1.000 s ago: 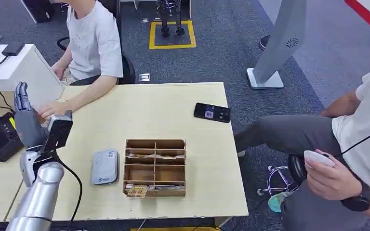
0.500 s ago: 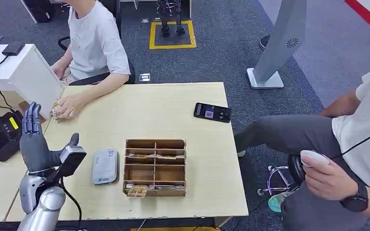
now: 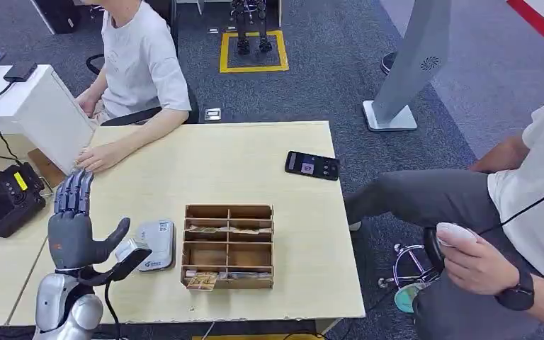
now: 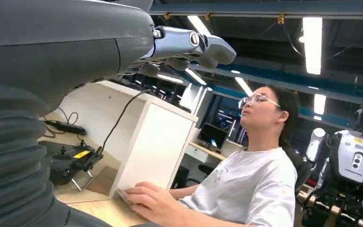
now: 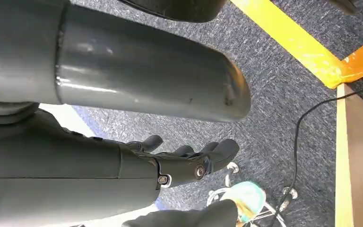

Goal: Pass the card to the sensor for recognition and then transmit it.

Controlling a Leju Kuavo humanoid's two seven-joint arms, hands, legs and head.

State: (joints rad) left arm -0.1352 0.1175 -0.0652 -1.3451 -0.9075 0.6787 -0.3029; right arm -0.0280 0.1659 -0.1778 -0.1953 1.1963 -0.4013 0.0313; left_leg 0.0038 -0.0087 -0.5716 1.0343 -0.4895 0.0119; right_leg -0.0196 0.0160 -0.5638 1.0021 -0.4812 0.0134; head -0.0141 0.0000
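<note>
The head camera looks down from high up at the table (image 3: 283, 149). The left wrist camera looks up, close behind the left hand (image 4: 189, 45), at the same person (image 3: 138, 60). The right wrist camera looks down at the floor (image 5: 283, 94).

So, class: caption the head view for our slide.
Left hand raised, open, beside the card reader; wooden organiser at the table's centre.

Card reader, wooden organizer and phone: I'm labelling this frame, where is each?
card reader (image 3: 156, 243), head view, its grey top face.
wooden organizer (image 3: 228, 211), head view, far wall.
phone (image 3: 312, 165), head view, dark screen.
</note>
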